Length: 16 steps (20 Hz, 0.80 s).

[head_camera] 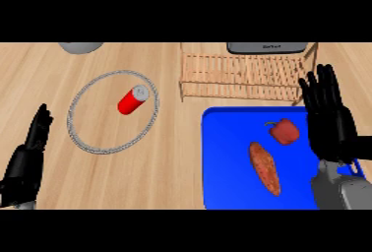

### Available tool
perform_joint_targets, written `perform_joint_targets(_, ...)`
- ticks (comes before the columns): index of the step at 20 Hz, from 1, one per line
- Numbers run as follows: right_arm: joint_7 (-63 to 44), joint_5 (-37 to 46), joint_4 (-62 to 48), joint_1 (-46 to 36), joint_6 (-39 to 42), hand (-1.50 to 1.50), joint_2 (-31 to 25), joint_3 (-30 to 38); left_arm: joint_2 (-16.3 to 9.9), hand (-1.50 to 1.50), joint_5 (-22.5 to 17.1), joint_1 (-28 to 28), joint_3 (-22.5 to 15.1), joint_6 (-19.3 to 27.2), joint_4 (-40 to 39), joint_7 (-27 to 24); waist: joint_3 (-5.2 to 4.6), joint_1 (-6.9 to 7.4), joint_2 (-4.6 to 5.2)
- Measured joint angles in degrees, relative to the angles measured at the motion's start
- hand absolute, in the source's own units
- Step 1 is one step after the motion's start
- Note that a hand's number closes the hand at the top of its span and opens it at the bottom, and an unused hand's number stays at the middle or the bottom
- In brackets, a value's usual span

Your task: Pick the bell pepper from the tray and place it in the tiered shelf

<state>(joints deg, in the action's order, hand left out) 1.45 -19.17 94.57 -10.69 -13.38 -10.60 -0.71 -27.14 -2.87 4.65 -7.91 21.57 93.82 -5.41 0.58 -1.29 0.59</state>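
Black left hand (29, 150) rests at the left edge, fingers straight, holding nothing. Red can (133, 100) lies inside a grey ring (80, 101). Wooden tiered shelf (243, 76) stands behind the blue tray (225, 162). On the tray: sweet potato (264, 168), then the red bell pepper (284, 131). Right hand (328, 115) is beside the pepper, fingers straight and spread, not gripping.
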Motion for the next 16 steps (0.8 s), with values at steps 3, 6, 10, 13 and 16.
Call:
perform_joint_targets(3, -2.17, -1.81, -0.6, -2.92, 7.23, 1.5, -3.23, -2.18, 0.82, 0.0, -1.23, -1.82, 0.09, -0.94, -0.04, 0.95, -0.27, 1.08, -0.17)
perform_joint_targets(6, -4.77, -3.75, -0.42, -6.92, 18.09, 1.5, -6.66, -7.86, 2.69, 0.0, -3.13, -4.05, -0.33, -1.34, 0.75, 2.32, -0.44, 3.02, 0.01)
perform_joint_targets(10, -8.38, -7.16, -7.82, -12.55, 27.14, -1.5, -11.07, -7.8, 5.18, 0.0, -6.15, -6.47, -1.06, -2.01, 1.67, 6.2, -0.5, 3.63, 0.25)
perform_joint_targets(13, -9.3, -15.41, -12.94, -15.82, 37.88, -1.5, -13.92, -5.25, 5.9, 0.0, -7.3, -7.69, -0.79, -2.1, 1.85, 8.0, -0.46, 3.41, 0.24)
perform_joint_targets(16, -9.9, -21.44, -17.31, -19.36, 49.28, -1.5, -18.41, -3.16, 6.4, 0.0, -7.94, -8.84, -0.42, -2.19, 1.03, 9.18, -0.47, 3.11, 0.18)
